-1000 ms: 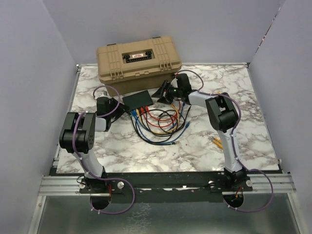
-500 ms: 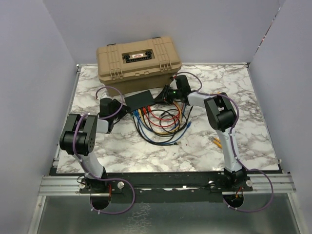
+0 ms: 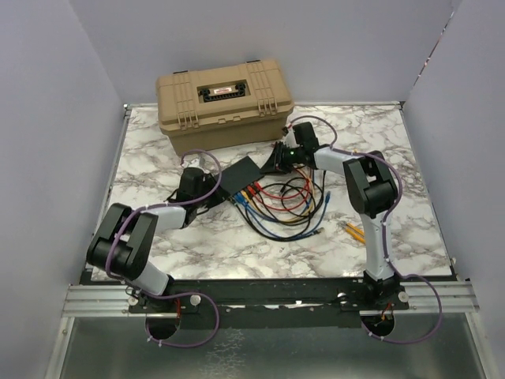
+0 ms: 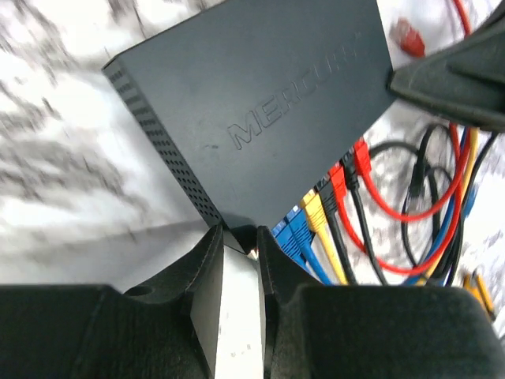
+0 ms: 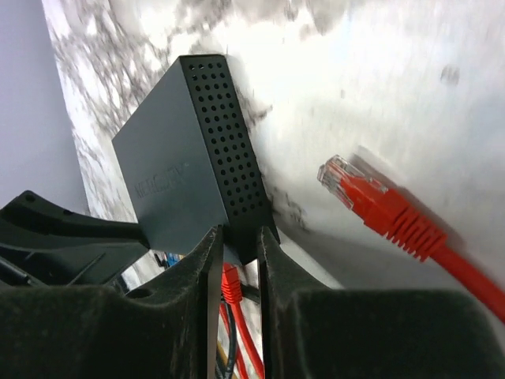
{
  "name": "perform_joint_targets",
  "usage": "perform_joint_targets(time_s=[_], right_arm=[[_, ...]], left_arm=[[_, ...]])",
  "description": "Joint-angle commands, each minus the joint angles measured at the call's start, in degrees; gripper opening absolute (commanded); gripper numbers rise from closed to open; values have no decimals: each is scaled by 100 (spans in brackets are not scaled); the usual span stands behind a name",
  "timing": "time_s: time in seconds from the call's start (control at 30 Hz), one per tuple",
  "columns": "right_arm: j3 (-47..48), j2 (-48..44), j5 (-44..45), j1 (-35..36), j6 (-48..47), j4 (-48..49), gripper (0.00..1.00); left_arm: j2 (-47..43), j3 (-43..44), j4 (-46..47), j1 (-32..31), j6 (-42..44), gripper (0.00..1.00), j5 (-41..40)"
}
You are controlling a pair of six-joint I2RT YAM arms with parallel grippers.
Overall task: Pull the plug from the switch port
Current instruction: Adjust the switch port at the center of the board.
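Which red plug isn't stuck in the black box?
The red plug lying loose on the marble table beside the switch, its clear tip bare. The other red ones are pushed into the switch's ports.

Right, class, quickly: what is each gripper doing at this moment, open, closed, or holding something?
Left gripper: closed on a corner of the thin matte-black rectangular switch.
Right gripper: closed on another corner of the switch.

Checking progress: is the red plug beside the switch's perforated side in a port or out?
Out: the red plug lies on the table, clear tip bare, apart from the switch.
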Motion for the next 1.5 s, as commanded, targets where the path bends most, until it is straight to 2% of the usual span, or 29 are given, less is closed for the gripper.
perform_joint_targets(time_s=[0.0, 0.07, 0.13, 0.2, 0.33, 0.43, 0.5, 0.67, 0.93, 1.2, 1.47], right_arm=[[-488, -431, -596, 380, -446, -1090, 23], [-652, -590, -503, 375, -615, -1312, 23], [-801, -782, -346, 374, -753, -1480, 27], [-924, -985, -184, 373, -850, -1575, 38], [-977, -1295, 86, 362, -910, -1745, 67], [-975, -1430, 113, 348, -805, -1774, 76], [-981, -1475, 32, 339, -652, -1743, 76], [-1114, -1452, -204, 336, -199, -1510, 75], [-1172, -1137, -475, 312, 110, -1195, 67], [-708, -644, -613, 312, 244, -1159, 63], [-408, -243, -997, 402, 626, -745, 50]], left_arm=[[-712, -214, -944, -530, 419, 22, 242], [-1051, -253, -1231, -560, 537, 22, 108], [-1354, -269, -1505, -558, 627, 26, 2], [-1601, -207, -1852, -558, 823, 34, -177], [-1877, 100, -2405, -550, 1317, 58, -631], [-1762, 409, -2699, -542, 1747, 68, -858], [-1544, 676, -2822, -508, 2053, 71, -840], [-621, 1531, -3089, -274, 2761, 72, -382], [755, 2445, -3236, 225, 3063, 68, 825], [983, 2323, -3238, 313, 2903, 62, 1402], [434, 1500, -2867, 312, 2280, 52, 1405]])
